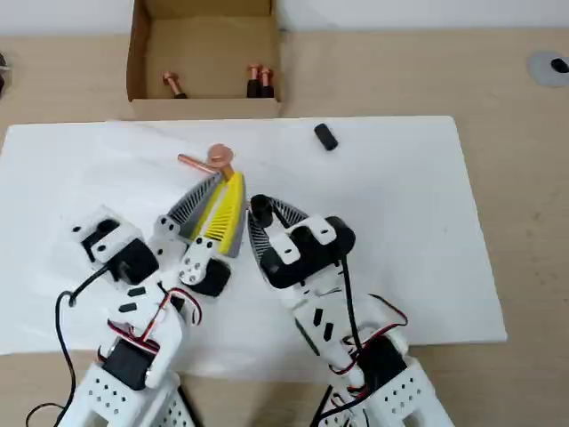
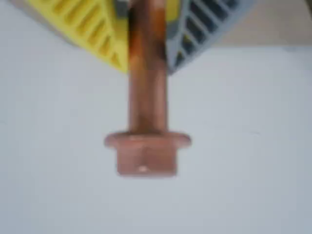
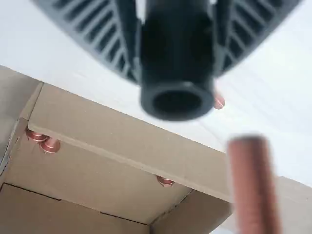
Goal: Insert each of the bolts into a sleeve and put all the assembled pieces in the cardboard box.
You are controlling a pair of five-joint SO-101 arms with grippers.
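**A:** Where do things stand?

**B:** The left gripper [image 2: 147, 63] is clamped on the bolt [image 2: 147, 109] by its shank, with the head pointing away from the grip. In the high view the bolt sits just above centre, over the white sheet [image 1: 400, 267]. The right gripper [image 3: 178, 78] is closed around a sleeve [image 3: 178, 73], just right of the bolt, bore facing forward.

**A:** So mating comes next?

**B:** Probably. The two axes look angled, so shank and bore should be lined up first, then pushed slowly. The sleeve likely has to go on the end opposite the head, and how much shank is free there cannot be told.

**A:** Anything in the way?

**B:** What looks like a second bolt [image 1: 191, 162] lies just left of the held head. A spare sleeve [image 1: 325, 137] lies to the upper right. The box [image 1: 138, 62] at top holds three pieces [image 1: 260, 82].
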